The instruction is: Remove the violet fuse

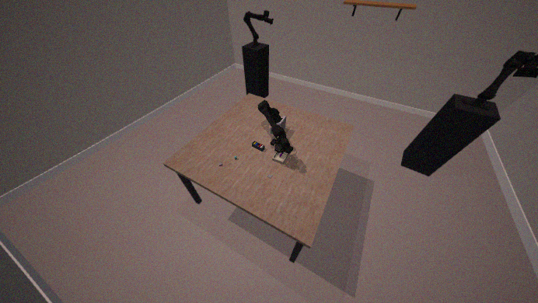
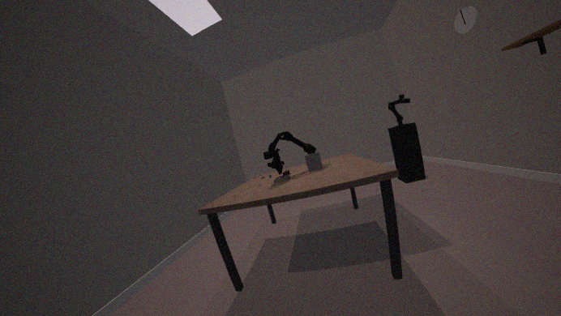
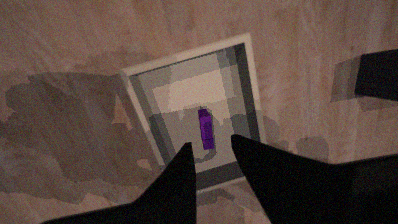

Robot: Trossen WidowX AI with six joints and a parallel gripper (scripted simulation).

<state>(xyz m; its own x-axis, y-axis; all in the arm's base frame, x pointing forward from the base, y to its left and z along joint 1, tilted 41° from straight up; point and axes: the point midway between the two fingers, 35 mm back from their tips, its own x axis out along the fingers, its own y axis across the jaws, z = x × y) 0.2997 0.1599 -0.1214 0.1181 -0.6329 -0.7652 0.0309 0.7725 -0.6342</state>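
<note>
The violet fuse (image 3: 206,130) (image 1: 281,154) shows inside the outline of the tray, over its floor. Whether it rests fully on the floor is hard to tell. The pale square tray (image 3: 255,90) (image 1: 277,159) stands on the table. My gripper (image 3: 211,144) (image 2: 280,173) is open above the tray, pointing down. Its two black fingertips stand apart on either side of the fuse's near end, with a gap on each side. The dark fuse block (image 1: 258,146) (image 3: 377,75) stands beside the tray, with coloured fuses in it; only its end shows in the wrist view.
The arm's pale base box (image 2: 314,161) (image 1: 282,123) stands behind the tray. A small teal thing (image 1: 235,158), a small dark thing (image 1: 220,165) and a flat grey piece (image 1: 270,176) lie on the wooden table (image 1: 233,186). Two other arms stand on black pedestals off the table.
</note>
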